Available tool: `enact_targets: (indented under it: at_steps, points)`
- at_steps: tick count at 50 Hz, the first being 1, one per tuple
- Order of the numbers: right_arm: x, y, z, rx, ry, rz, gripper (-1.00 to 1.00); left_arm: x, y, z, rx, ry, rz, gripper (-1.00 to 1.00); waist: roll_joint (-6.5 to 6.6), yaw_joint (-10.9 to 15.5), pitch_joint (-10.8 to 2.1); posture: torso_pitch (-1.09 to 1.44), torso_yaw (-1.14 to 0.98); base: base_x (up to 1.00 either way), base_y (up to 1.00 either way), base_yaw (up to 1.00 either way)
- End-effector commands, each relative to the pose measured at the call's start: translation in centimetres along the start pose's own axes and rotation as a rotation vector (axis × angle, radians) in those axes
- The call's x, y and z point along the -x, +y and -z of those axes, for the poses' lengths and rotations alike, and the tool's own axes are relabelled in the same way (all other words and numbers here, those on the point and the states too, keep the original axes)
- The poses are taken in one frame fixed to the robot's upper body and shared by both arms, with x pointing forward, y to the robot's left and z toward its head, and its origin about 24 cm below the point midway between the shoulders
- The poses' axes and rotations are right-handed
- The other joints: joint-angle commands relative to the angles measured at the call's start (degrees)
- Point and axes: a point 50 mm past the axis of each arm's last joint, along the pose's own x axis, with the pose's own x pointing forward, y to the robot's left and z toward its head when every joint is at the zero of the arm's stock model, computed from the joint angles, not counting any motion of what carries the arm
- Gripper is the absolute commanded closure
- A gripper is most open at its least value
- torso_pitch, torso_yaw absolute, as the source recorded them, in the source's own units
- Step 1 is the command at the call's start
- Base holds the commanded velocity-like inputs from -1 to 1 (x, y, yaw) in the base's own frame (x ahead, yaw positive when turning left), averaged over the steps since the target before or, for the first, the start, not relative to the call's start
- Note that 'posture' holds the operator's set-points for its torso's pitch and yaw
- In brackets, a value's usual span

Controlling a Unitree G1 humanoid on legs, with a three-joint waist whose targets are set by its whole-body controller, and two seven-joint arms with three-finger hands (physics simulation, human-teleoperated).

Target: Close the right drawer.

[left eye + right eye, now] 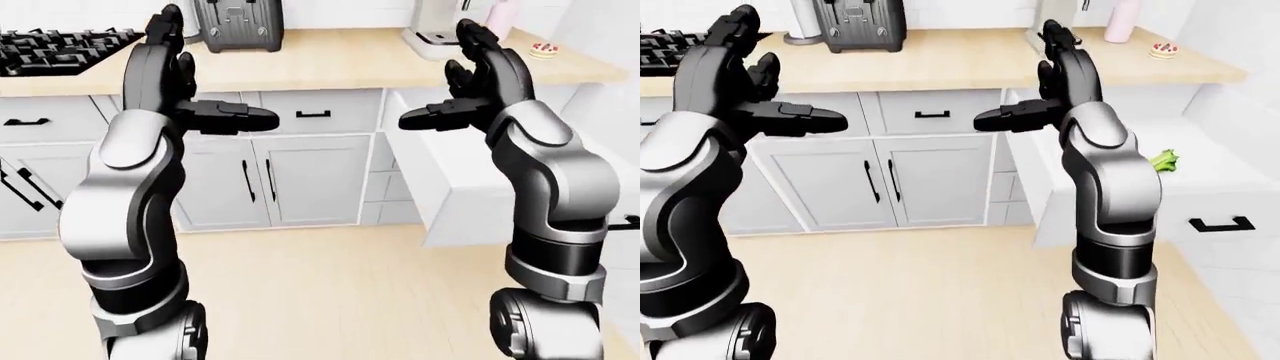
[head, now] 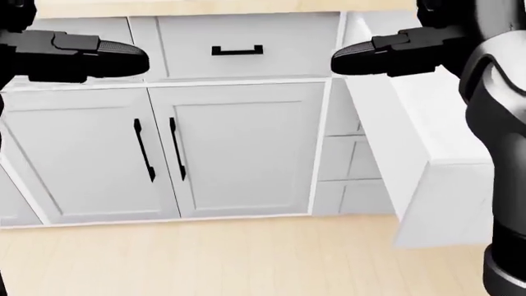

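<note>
The right drawer (image 1: 1200, 187) stands pulled far out of the white cabinets at the right of the right-eye view. Its front panel carries a black handle (image 1: 1223, 223), and a green vegetable (image 1: 1162, 160) lies inside. The drawer's long white side wall (image 2: 402, 135) shows in the head view. My right hand (image 1: 1018, 79) is raised above and to the left of the drawer, open, touching nothing. My left hand (image 1: 205, 82) is held up at the same height further left, open and empty.
The wooden counter (image 1: 330, 60) holds a toaster (image 1: 238, 24), a coffee machine (image 1: 440, 34), a pink bottle (image 1: 1122, 19) and a cupcake (image 1: 545, 50). A black stove (image 1: 60, 45) sits at the left. Below are a closed drawer (image 2: 237, 50), double doors (image 2: 238, 148) and wood floor (image 2: 246, 259).
</note>
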Motion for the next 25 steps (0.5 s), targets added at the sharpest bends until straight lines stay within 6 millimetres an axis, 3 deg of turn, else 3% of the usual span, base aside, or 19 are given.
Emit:
enact_targets:
  at_steps: [1,9,14,18,22,25]
  points:
    - [0.44,-0.64,-2.34,0.011,-0.112,0.028,-1.00,0.34,-0.03,-1.92,0.000,-0.100,0.001,-1.00,0.35,-0.35,-1.47,0.00,0.00,0.00,0.00,-0.29]
    - [0.47,-0.56,-2.97,0.020,-0.114,0.023,-1.00,0.43,-0.05,-1.93,0.000,-0.100,0.000,-1.00,0.46,-0.98,-0.90,0.00,0.00,0.00,0.00,-0.29]
    - [0.48,-0.47,-2.40,0.021,-0.112,0.021,-1.00,0.46,-0.07,-2.00,-0.001,-0.101,0.001,-1.00,2.99,-0.93,-0.06,0.00,0.00,0.00,0.00,-0.29]
    - [0.43,-0.40,-2.49,0.021,-0.112,0.019,-1.00,0.34,0.11,-1.73,-0.002,-0.096,-0.003,-1.00,2.68,-0.91,-0.61,0.00,0.00,0.00,0.00,-0.29]
    - [0.45,-0.41,-2.44,0.020,-0.111,0.018,-1.00,0.31,0.18,-1.84,-0.002,-0.096,-0.004,-1.00,1.08,-0.61,-1.06,0.00,0.00,0.00,0.00,-0.29]
    - [0.40,-0.45,-2.49,0.020,-0.112,0.018,-1.00,0.30,0.22,-2.00,-0.003,-0.098,-0.005,-1.00,-1.58,-0.04,-0.99,0.00,0.00,0.00,0.00,-0.29]
